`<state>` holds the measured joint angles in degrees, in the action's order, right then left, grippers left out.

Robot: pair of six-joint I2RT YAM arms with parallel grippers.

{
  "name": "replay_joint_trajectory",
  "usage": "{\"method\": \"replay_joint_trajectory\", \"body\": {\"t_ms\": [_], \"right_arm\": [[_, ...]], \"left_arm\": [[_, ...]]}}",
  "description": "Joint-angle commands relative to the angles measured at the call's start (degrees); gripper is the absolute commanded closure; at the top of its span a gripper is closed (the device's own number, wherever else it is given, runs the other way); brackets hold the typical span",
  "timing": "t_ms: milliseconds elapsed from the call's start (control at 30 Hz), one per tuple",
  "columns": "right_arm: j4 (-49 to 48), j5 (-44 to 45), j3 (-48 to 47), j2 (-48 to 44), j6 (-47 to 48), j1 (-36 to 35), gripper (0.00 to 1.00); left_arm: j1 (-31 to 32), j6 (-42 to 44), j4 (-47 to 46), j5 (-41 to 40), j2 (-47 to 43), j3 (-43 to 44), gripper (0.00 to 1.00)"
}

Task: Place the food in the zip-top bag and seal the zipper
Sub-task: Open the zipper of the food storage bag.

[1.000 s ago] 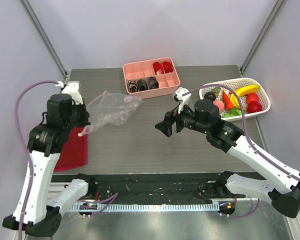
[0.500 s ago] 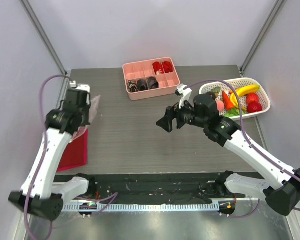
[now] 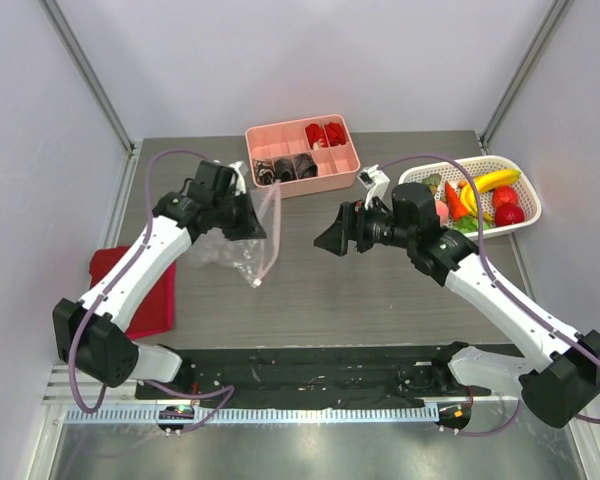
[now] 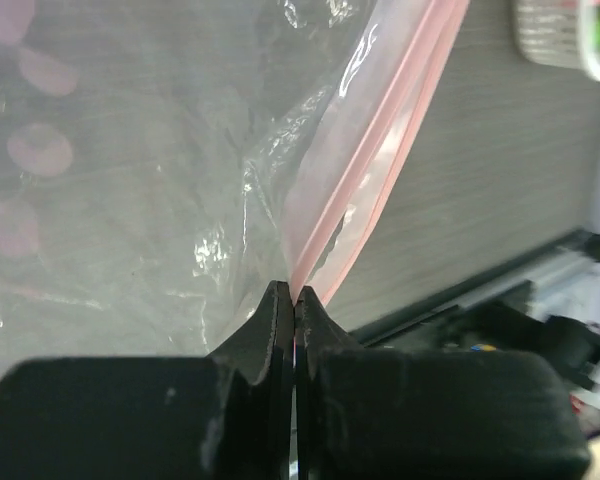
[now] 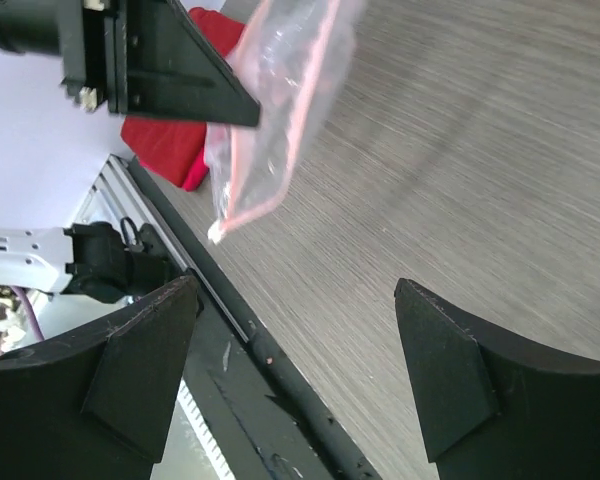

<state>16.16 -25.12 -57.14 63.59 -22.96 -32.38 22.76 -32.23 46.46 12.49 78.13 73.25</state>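
Grey wood-grain table (image 3: 310, 290) carries everything. Pink plastic compartment tray (image 3: 300, 185) at the far edge, centre, red and dark items in its cells. White mesh plastic basket (image 3: 477, 160) at the right edge near the far right corner. It holds the small colourful toy food (image 3: 500, 200): yellow banana, red round pieces, orange carrot, green and dark bits, all inside. Flat red cloth (image 3: 150, 300) at the left edge toward the near side.

Clear crinkly plastic zip-top bag (image 3: 238, 245) hangs over the table left of centre, just in front of the tray. It hangs with its mouth edge turned toward the right arm, lower corner down near the table.

Left gripper (image 4: 288, 295) is pinched tight on the bag at its mouth edge, fingers pressed together with plastic between. Thin pale pink zipper strip (image 4: 380, 150) runs away from the fingertips along the bag edge.

Right gripper (image 5: 298, 290) is spread wide and empty. It sits right of centre, pointed at the bag, apart from it, between bag and basket.
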Motion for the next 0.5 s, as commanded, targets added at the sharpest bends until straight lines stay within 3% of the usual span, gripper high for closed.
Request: {"method": "replay_joint_trajectory", "body": {"t_ms": [0, 200, 267, 467], "right_arm": [[-8.77, -1.60, 1.07, 2.14, -7.53, 0.30, 0.15], [-18.77, -1.07, 1.77, 6.80, -14.04, 0.30, 0.20], [-19.24, -0.28, 1.95, 7.68, -14.74, 0.21, 0.26], [-19.32, 3.15, 2.04, 10.67, -12.81, 0.04, 0.31]], "left_arm": [[4.65, -12.22, -9.36, 6.49, 2.99, 4.08, 1.00], [5.36, -20.15, -12.44, 9.04, 6.07, 4.17, 1.00], [5.36, -20.59, -12.97, 10.44, 6.68, 4.70, 1.00], [5.36, -21.82, -15.43, 13.34, 5.63, 4.01, 1.00]]}}
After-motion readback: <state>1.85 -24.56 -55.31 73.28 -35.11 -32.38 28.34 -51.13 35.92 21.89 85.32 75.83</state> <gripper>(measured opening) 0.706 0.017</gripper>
